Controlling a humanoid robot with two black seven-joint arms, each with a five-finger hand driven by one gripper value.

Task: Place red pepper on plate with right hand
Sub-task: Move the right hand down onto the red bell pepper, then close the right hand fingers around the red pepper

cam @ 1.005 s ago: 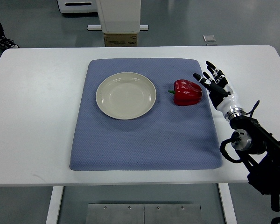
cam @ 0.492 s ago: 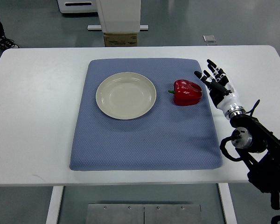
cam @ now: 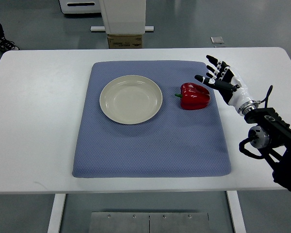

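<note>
A red bell pepper (cam: 194,96) lies on the blue mat (cam: 150,141), its green stem pointing left toward the plate. The cream plate (cam: 131,99) sits bare on the mat to the pepper's left, a short gap between them. My right hand (cam: 216,75) hovers just right of and slightly beyond the pepper, over the mat's right edge, fingers spread and holding nothing. Its fingertips (cam: 199,77) point left, close to the pepper's top right without touching it. The left arm does not show.
The white table (cam: 39,121) holds the mat. Beyond the far edge stand a white machine base with a cardboard box (cam: 125,41). A person's shoe (cam: 5,44) shows at the top left corner.
My right hand has risen and swung toward the far side, its fingers turning from pointing away to pointing left at the pepper. Pepper and plate have not moved.
</note>
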